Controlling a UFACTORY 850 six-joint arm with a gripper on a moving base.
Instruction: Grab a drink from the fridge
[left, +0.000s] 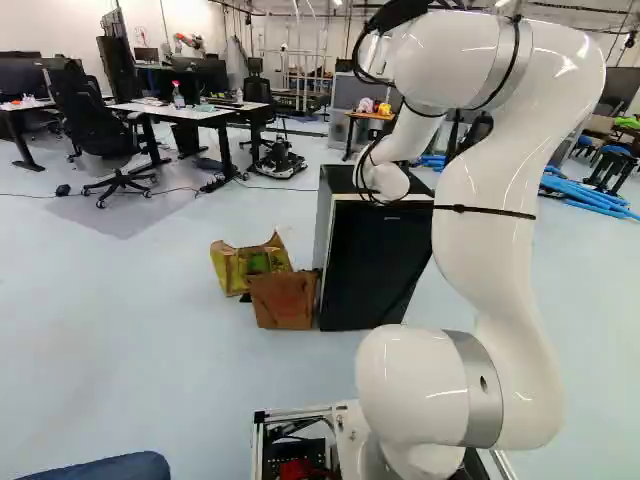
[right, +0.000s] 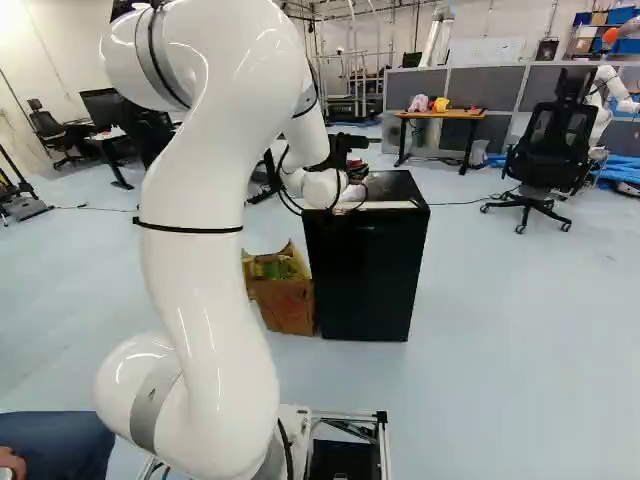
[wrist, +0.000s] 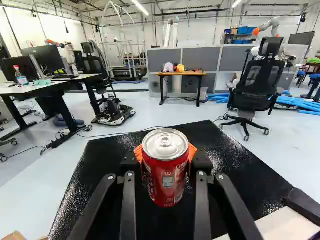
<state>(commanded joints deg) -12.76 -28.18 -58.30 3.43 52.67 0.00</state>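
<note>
At the top of the black fridge in the right base view is my gripper (right: 357, 172), partly hidden by the wrist. In the wrist view the gripper (wrist: 166, 165) is shut on an upright red drink can (wrist: 166, 172), with orange pads (wrist: 193, 151) at its two sides. The can is over the fridge's black top (wrist: 110, 160); whether its base touches that top I cannot tell. The fridge (right: 365, 275) stands on the floor, and its dark front looks closed in both base views. Its inside is hidden.
A brown cardboard box (left: 284, 300) and a yellow bag (left: 240, 265) stand beside the fridge. Beyond are a small wooden table (wrist: 181, 73), an office chair (wrist: 255, 85), desks (left: 180, 110) and another robot (right: 605, 95). A person's leg (right: 60, 440) shows near the base.
</note>
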